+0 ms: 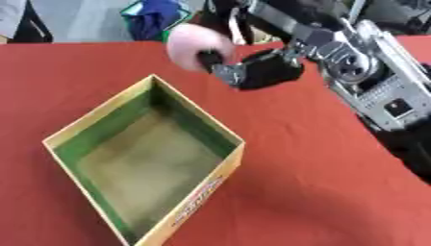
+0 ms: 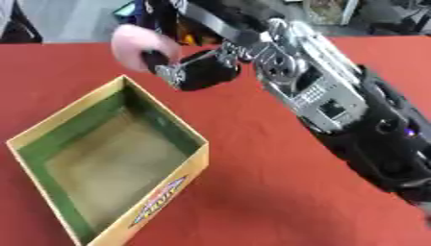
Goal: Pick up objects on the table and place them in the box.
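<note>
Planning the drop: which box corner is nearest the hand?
The box's far corner, pointing toward the right hand holding the pink round object; the others lie nearer the camera.

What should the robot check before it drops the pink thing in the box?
1. Right hand has its fingers around the pink object: ok.
2. What the pink object is: cannot tell, only a rounded pale pink shape shows.
3. Box open on top and upright on the red table: ok.
4. Inside of the box free for the drop: ok, nothing shows in it.
5. Pink object above the box opening: not ok, it is over the table beyond the box's far corner.
6. Left hand out of the way: ok, it shows in neither view.
</note>
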Motion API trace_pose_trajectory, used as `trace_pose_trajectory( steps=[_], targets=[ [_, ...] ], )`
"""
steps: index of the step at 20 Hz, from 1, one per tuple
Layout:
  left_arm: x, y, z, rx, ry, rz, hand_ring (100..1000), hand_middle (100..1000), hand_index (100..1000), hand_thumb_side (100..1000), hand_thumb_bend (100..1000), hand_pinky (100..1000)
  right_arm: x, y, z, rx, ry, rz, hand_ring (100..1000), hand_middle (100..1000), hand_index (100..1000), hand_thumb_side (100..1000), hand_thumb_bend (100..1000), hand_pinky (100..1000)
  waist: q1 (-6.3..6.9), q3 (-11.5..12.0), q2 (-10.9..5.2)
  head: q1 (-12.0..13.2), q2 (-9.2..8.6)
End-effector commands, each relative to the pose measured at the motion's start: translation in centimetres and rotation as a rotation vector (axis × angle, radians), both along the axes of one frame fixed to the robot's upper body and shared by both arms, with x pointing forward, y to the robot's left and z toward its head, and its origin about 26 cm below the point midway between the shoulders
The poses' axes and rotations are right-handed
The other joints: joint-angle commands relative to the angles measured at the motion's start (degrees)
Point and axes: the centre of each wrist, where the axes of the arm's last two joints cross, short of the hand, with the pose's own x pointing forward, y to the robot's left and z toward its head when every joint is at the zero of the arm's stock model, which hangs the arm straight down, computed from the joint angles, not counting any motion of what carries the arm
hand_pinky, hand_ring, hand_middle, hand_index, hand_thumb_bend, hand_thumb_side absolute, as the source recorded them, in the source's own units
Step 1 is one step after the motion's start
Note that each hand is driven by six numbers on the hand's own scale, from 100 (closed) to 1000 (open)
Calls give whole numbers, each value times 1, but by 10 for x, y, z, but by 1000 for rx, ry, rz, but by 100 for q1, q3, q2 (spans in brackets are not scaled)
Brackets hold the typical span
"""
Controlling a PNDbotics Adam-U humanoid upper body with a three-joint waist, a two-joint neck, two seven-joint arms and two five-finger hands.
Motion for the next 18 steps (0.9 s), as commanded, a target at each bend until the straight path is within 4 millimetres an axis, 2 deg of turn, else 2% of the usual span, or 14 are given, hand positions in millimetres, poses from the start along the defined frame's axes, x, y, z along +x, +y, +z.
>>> trace_pose_trajectory(
  steps=[1, 8, 18],
  targets=[
    [-1, 0, 10, 24, -32, -7, 365, 297, 451, 808, 100, 407, -5, 14, -1, -19, 9, 48, 508, 327, 496, 100, 100, 263, 17, 4, -125, 59, 13],
    [-1, -1, 10, 24, -32, -12, 365, 297, 451, 808, 100, 407, -8, 37, -27, -60, 106, 61, 504, 330, 499, 100, 100, 256, 39, 5, -132, 400, 125],
    [0, -2, 11, 23, -36, -16, 365, 297, 451, 806, 100, 407, -11, 47, -52, -140, 215, 12, 518, 360, 525, 100, 100, 279, 26, 8, -112, 317, 68]
  ],
)
